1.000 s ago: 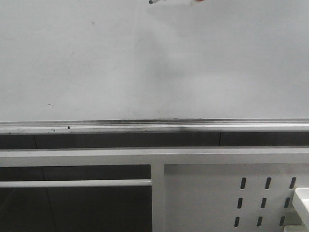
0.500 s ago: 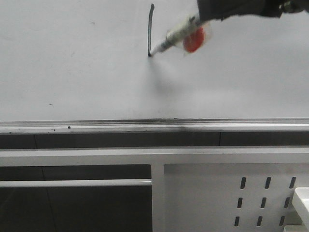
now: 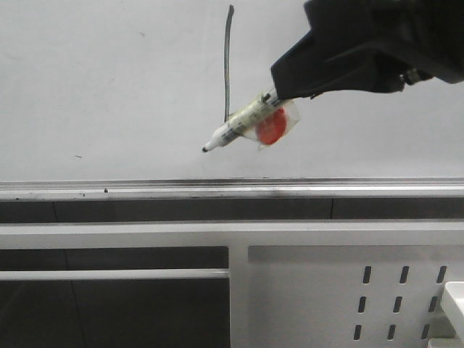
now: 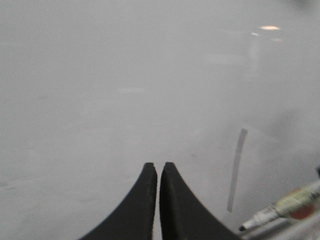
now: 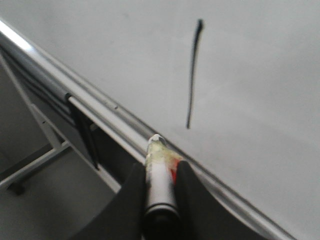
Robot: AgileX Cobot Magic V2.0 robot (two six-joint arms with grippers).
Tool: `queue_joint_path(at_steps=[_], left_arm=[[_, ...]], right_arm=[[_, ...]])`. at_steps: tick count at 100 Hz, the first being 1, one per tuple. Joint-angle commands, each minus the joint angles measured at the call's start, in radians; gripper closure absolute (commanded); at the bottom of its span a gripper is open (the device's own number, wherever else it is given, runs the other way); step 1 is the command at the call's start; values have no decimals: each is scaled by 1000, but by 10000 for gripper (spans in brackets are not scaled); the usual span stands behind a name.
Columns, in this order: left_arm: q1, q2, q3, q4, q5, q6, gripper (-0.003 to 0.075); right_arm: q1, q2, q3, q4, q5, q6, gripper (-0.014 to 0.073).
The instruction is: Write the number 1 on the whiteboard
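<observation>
A thin dark vertical stroke, the number 1 (image 3: 228, 61), stands on the glossy whiteboard (image 3: 109, 94); it also shows as the number 1 (image 5: 194, 70) and the number 1 (image 4: 236, 170). My right gripper (image 3: 279, 98) comes in from the upper right, shut on a marker (image 3: 239, 127) wrapped in tape with a red patch. The marker's dark tip (image 3: 206, 149) points down-left, below the stroke's lower end and off the line. In the right wrist view the marker (image 5: 160, 172) sits between the fingers (image 5: 134, 190). My left gripper (image 4: 159, 167) is shut and empty, facing the board.
A silver rail (image 3: 232, 187) runs along the whiteboard's lower edge. Below it are a white metal frame (image 3: 235, 290) and a perforated white panel (image 3: 399, 297) at the lower right. A few small dark specks (image 3: 76, 156) mark the board.
The right gripper has come down from the top edge with the marker. The stroke grew from nothing to its full length, and the tip now sits below and left of its end.
</observation>
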Motion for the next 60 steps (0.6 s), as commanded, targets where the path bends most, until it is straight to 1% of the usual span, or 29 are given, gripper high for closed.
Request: queue_joint_path(at_steps=[1, 17, 21, 26, 31, 32, 33, 36, 43, 49, 60], left_arm=[[-19, 4, -28, 218, -70, -58, 740], [-20, 51, -84, 519, -8, -150, 736], [-20, 76, -105, 575, -8, -169, 719], [-20, 109, -132, 656, -12, -214, 673], [-20, 144, -159, 728, -24, -255, 603], [-20, 155, -166, 753, -24, -265, 568], [-20, 161, -170, 753, -26, -271, 568], [-20, 182, -184, 786, -26, -295, 503], [-20, 231, -216, 824, -26, -335, 391], [-26, 272, -235, 826, -25, -335, 346], [-41, 317, -262, 832, -28, -335, 353]], right_arm=[[21, -29, -44, -66, 38, 2, 666], [50, -13, -136, -139, 244, 2, 666], [59, -8, -167, -145, 284, 2, 666], [70, 0, -202, -155, 323, 2, 666], [80, 9, -236, -171, 359, 2, 666], [84, 10, -244, -175, 369, 2, 666], [86, 13, -249, -175, 373, 2, 666], [92, 19, -265, -183, 393, 2, 666], [106, 33, -299, -185, 425, 2, 666], [119, 43, -326, -185, 444, 2, 666], [140, 53, -349, -185, 452, 2, 666]])
